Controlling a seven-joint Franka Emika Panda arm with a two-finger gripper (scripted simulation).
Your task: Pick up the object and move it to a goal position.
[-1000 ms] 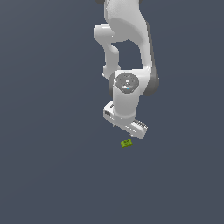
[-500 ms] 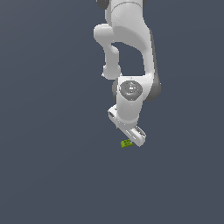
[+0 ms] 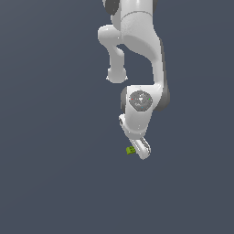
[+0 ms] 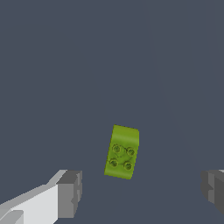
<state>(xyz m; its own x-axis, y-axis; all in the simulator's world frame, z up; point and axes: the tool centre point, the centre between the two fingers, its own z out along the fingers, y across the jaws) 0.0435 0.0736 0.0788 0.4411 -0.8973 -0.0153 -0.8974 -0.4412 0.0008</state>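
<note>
Exterior view: yellow-green block point(image 3: 130, 150) on plain grey floor point(image 3: 55, 173), touching gripper's point(image 3: 142, 151) left edge as seen here; white arm point(image 3: 139, 59) reaches down from top. Wrist view: block point(image 4: 122, 152) lies flat, four darker studs up, between spread grey fingertips point(image 4: 70, 194), neither touching it. Jaws wide apart, holding nothing.

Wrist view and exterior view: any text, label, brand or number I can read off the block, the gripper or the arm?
None readable.
Block: four darker round marks on top, no letters.
Gripper: plain white and grey, no print.
Arm joint cap: tiny red and dark specks, too small to read.
</note>
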